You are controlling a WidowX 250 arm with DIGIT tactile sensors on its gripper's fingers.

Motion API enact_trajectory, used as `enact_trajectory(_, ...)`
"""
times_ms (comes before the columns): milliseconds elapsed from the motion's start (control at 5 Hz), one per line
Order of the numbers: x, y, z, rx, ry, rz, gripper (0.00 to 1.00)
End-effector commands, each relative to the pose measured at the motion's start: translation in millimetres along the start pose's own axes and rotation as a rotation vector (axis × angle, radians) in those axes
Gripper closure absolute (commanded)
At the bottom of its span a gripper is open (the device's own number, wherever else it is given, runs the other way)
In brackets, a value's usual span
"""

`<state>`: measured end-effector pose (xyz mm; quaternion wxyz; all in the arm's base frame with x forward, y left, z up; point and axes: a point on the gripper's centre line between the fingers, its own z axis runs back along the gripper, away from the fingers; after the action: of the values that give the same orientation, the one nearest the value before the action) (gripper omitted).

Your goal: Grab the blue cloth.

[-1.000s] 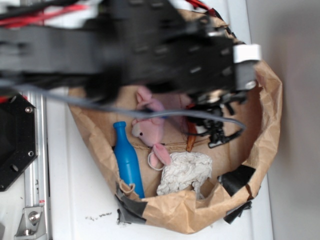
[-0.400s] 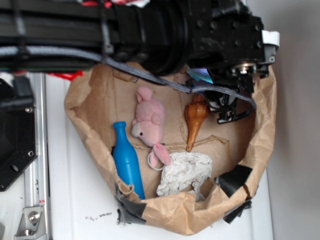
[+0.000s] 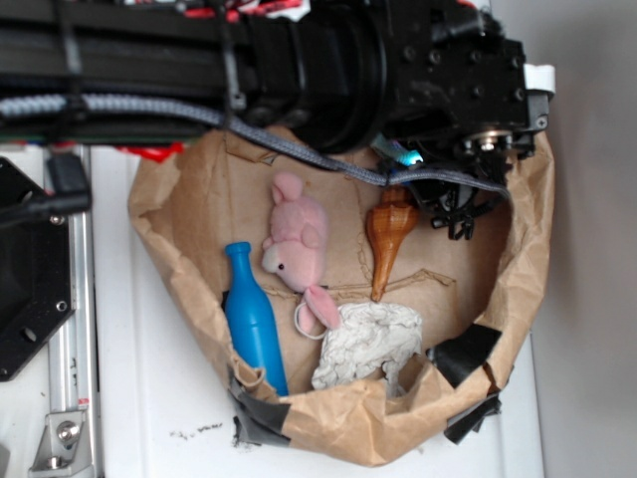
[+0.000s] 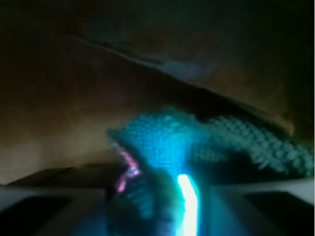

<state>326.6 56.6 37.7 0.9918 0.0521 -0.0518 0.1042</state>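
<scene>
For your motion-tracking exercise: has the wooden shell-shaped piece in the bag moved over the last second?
Cannot tell. A second ago the arm hid most of it; since 0.4 s ago the wooden shell-shaped piece keeps its place beside the pink plush.

Brown paper bag (image 3: 518,249), pink plush (image 3: 299,244), blue bottle (image 3: 254,324), wooden shell (image 3: 388,234), whitish knitted cloth (image 3: 368,344)

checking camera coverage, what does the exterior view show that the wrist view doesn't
Only the exterior: the blue bottle, pink plush, brown shell, whitish knitted cloth and the black arm overhead. Only the wrist: a dark, blurred close-up of the blue cloth's looped terry weave, with a bright glare streak. Both share the brown paper bag and the blue cloth, just a sliver under the arm from outside. The gripper's state is unclear.
</scene>
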Motion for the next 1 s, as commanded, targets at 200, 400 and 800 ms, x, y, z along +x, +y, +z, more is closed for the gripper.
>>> enact_trajectory(200, -29, -22, 112, -0.13, -0.188, -0.111, 1.0)
enact_trajectory(400, -40, -21, 143, -0.178, -0.063, -0.123, 1.0)
enact_trajectory(800, -50, -26, 148, -0.165, 0.094, -0.201, 1.0)
